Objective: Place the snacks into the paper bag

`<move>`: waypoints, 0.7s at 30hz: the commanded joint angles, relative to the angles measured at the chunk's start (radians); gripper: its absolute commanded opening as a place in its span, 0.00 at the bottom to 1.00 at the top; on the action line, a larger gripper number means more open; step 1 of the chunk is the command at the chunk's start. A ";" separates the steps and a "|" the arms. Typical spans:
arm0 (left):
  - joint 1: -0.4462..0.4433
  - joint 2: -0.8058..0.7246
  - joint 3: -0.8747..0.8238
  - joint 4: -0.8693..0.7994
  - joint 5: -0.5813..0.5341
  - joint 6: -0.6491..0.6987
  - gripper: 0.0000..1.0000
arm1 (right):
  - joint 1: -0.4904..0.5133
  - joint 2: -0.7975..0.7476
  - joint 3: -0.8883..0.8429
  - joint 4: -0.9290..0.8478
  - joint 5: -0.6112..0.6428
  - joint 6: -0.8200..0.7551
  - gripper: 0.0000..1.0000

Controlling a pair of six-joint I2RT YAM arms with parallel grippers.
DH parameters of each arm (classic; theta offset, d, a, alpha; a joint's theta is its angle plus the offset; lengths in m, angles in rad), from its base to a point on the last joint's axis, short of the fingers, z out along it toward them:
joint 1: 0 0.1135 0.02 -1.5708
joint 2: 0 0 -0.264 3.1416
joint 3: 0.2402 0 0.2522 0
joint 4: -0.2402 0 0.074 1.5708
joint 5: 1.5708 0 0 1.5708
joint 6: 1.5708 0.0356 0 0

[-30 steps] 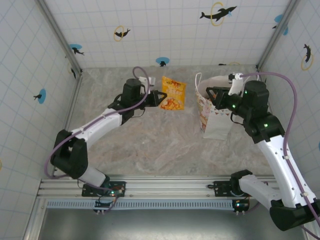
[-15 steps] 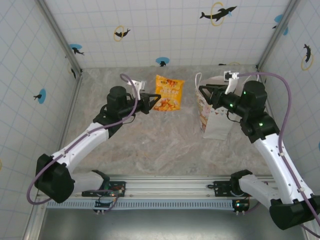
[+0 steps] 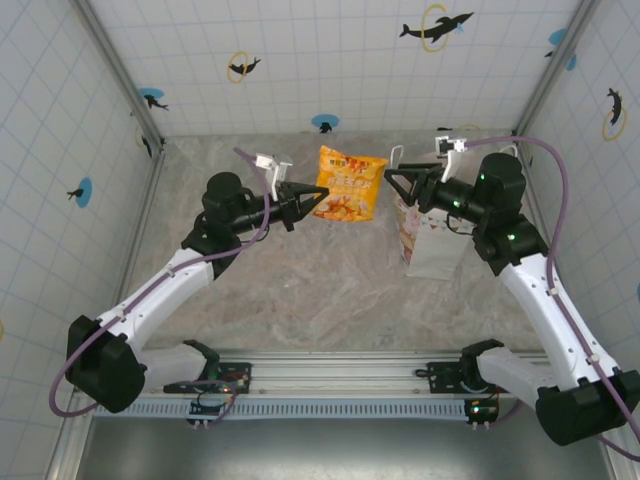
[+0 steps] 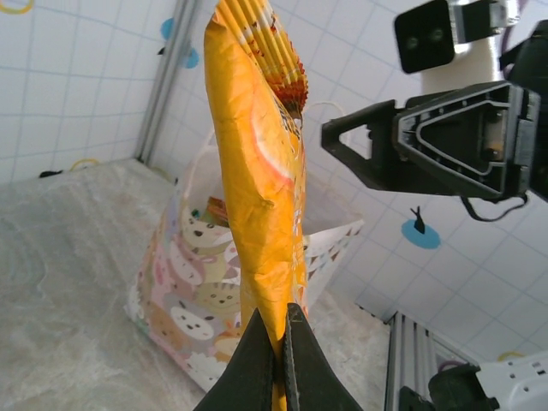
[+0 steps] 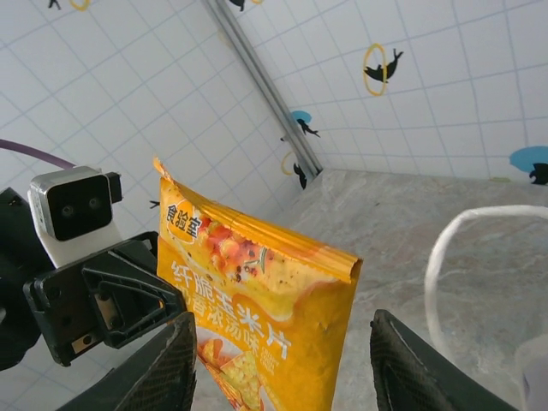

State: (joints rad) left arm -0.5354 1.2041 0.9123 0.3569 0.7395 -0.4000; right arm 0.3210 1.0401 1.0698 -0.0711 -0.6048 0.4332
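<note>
The left hand [image 3: 312, 203] reaches out above the far middle of the worktop [image 3: 300, 295], its jaws pressed together on the lower edge of an orange packet [image 3: 350, 186]. In the left wrist view that hand [image 4: 278, 342] pinches the packet [image 4: 257, 171] at its bottom seam, and the packet stands up nearly on edge, its crimped top uppermost. The packet hangs in the air clear of the worktop, between the two hands and just left of the bag [image 3: 432, 250]. From the right wrist the packet [image 5: 265, 300] shows its printed face, a snack picture and yellow lettering, with its top seam slanting down to the right. The right hand [image 3: 392, 180] points left at the packet from over the bag, jaws spread; in its own view the right hand [image 5: 281, 330] has one finger on each side of the packet, and I cannot tell whether either finger touches it. The bag [image 4: 184, 300] stands upright near the worktop's far right corner, mouth open, its side printed with cartoon faces. One white cord handle [image 5: 437, 274] arches up beside the right hand.
</note>
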 commanded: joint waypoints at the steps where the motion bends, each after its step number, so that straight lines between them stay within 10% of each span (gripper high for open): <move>1: 0.003 -0.008 0.021 0.087 0.079 0.002 0.00 | -0.006 0.010 -0.011 0.088 -0.058 0.019 0.56; 21: -0.052 0.117 0.047 0.430 0.105 -0.201 0.00 | -0.001 0.021 -0.087 0.241 -0.252 0.084 0.46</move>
State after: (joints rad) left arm -0.5781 1.3014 0.9188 0.6739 0.8310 -0.5652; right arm 0.3187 1.0676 1.0115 0.1047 -0.8066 0.5003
